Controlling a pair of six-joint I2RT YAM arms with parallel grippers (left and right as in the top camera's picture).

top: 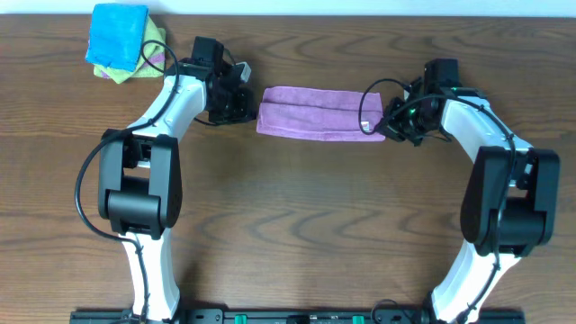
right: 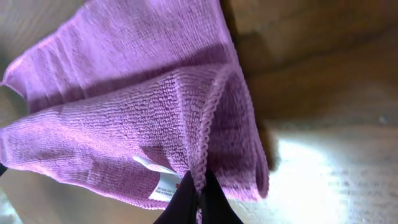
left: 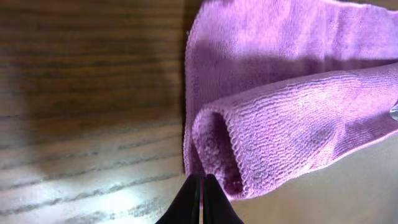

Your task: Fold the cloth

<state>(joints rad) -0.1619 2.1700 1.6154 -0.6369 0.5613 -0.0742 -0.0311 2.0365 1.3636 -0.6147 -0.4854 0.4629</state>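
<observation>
Left tool (left: 202, 185) and right tool (right: 199, 193) both pinched on cloth (top: 319, 112) hems; limp, light terry, sags beyond tips; grip corners

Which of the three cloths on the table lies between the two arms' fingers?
The purple cloth, a folded strip pinched by the left fingers and right fingers. The blue cloth and yellow-green cloth lie stacked apart, untouched.

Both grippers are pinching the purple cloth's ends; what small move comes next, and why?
Probably open the left gripper and right gripper: the cloth already lies doubled into a strip, top layer over bottom, so releasing should settle this fold.
</observation>
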